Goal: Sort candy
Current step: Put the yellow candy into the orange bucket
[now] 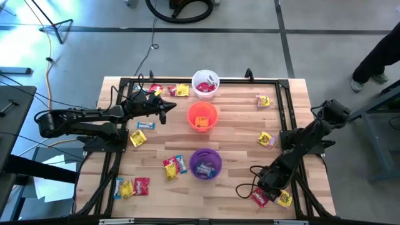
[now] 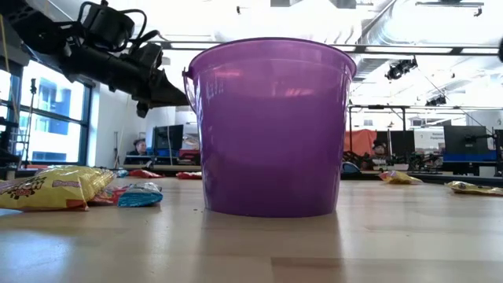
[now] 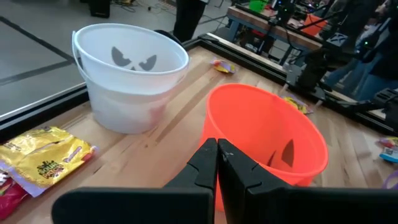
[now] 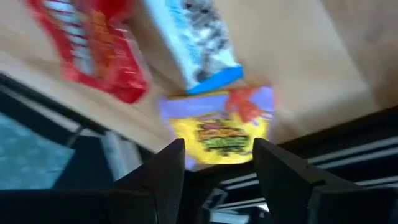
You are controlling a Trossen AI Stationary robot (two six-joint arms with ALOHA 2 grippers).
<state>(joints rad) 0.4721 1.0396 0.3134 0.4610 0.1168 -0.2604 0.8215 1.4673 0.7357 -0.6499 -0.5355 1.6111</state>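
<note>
1. High view: left gripper (image 1: 164,110) clenched on nothing, beside round orange plastic cup (image 1: 202,117); right gripper (image 1: 267,187) low at near right corner of wooden bench (image 1: 237,134); small flat shiny wrapped candy (image 1: 174,165) scattered around.
2. Low view: round purple plastic cup (image 2: 271,126) in front, candy left of it.
3. Left wrist view: fingers (image 3: 200,163) pressed together, round white plastic cup (image 3: 130,74) behind.
4. Right wrist view: jaws released, apart, over yellow candy wrapper (image 4: 219,132).

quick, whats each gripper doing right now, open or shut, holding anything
Left gripper: shut, holding nothing, beside the orange cup.
Right gripper: open, empty, fingers on either side of a yellow candy at the table's near right corner.
</note>
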